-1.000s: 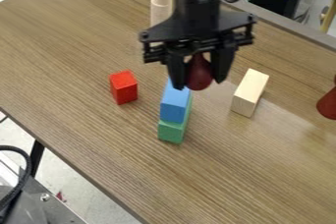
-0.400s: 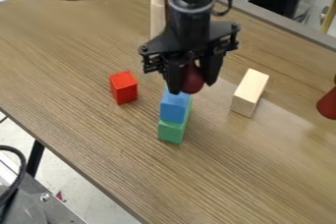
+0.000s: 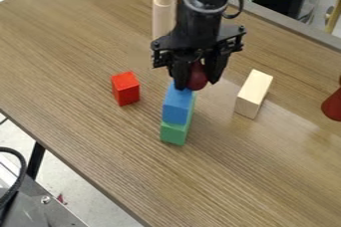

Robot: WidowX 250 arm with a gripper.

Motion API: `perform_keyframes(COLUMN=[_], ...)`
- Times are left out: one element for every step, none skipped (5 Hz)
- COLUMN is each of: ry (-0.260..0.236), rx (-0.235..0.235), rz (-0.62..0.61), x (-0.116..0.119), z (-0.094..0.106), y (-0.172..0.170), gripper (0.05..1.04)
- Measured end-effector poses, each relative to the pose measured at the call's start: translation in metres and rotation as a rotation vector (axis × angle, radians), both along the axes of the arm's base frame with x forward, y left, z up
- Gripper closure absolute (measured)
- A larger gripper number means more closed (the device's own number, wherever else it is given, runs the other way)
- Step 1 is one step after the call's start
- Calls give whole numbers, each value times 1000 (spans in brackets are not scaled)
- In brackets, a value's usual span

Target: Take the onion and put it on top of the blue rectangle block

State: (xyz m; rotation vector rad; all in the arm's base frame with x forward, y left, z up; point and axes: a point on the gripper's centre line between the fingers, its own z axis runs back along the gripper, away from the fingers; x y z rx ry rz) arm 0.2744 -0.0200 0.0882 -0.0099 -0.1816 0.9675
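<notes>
The fingers (image 3: 179,76) of the gripper (image 3: 196,82) are clamped on the dark red onion (image 3: 198,78), which sits between them with its rounded bottom showing at the tips. The onion is at the far end of the blue rectangle block (image 3: 177,106); whether they touch, I cannot tell. That block lies on a green block (image 3: 174,133), around the middle of the surface (image 3: 80,47). The arm comes in from the top of the view and hangs nearly upright, fingers pointing down. Compared with the first frame, the gripper is lower; since the second, it has shifted slightly toward the far edge. The blocks have kept their places. The red block (image 3: 125,89) stands nearer the left edge, the pale wooden block (image 3: 254,94) to the right, and a pale wooden cylinder (image 3: 162,19) behind the gripper, toward the far edge.
</notes>
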Motion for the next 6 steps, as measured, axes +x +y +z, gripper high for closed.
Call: perform_keyframes(ry=[-3, 14, 18, 16, -13, -68], rx=[13, 27, 24, 18, -9, -25], rz=[11, 33, 94, 150, 177, 177], x=[3, 0, 0, -4, -1, 8], z=[2, 2, 7, 14, 21, 33], y=[3, 10, 18, 22, 23, 22], gripper=[481, 481, 399, 124, 83, 83])
